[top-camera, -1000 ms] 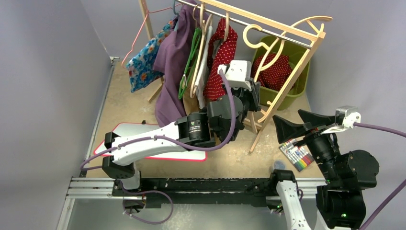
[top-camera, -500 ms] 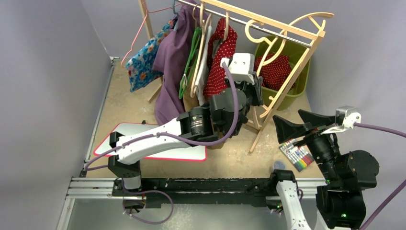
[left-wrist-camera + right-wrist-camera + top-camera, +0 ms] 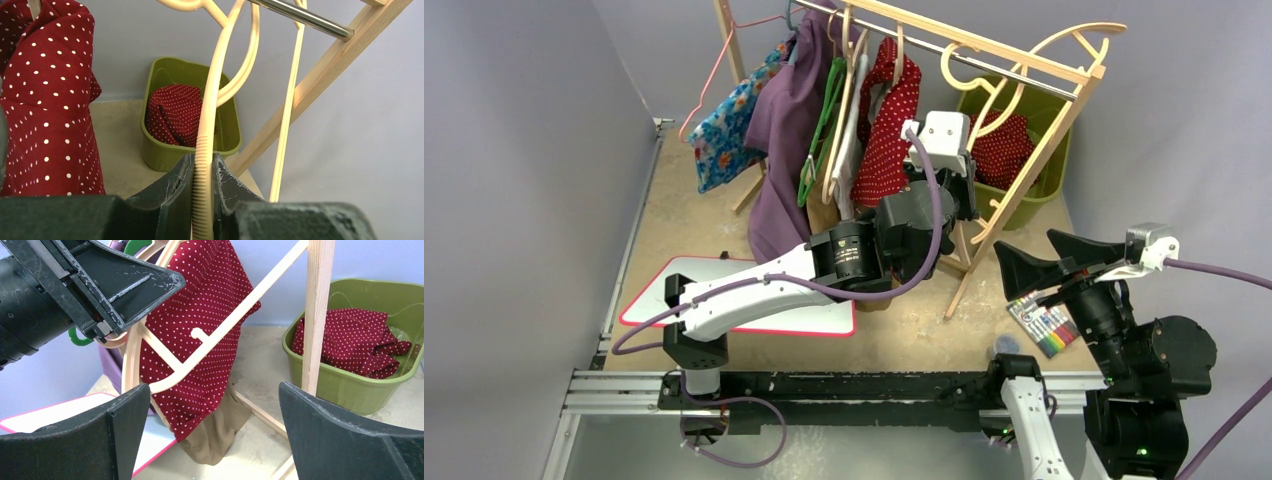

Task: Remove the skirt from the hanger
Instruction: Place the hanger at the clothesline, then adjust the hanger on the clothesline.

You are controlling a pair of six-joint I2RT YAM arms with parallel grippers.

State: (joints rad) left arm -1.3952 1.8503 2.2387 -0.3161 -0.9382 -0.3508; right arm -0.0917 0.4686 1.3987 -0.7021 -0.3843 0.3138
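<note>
Red polka-dot skirt (image 3: 172, 112) lies bunched inside the green plastic bin (image 3: 160, 156) at the far right, off the cream plastic hanger (image 3: 207, 125), whose bare ribbed arm the left gripper (image 3: 202, 172) pinches; the right gripper (image 3: 215, 390) hangs wide open and empty at the near right

**Hidden and cropped bits**

Top view: left gripper (image 3: 202, 167) tips are hidden behind its own wrist. Clothes rack (image 3: 1019, 200) is cropped by the upper edge. Whiteboard (image 3: 824, 322) sits partly under the left arm (image 3: 754, 295). Marker pack (image 3: 1046, 325) is partly behind the right arm (image 3: 1159, 350), print too small to read.

Left wrist view: hanger (image 3: 205, 125) hook is cut off at the top, skirt (image 3: 50, 100) cut by the left edge.

Right wrist view: bin (image 3: 350, 385) is cut off at the right.
</note>
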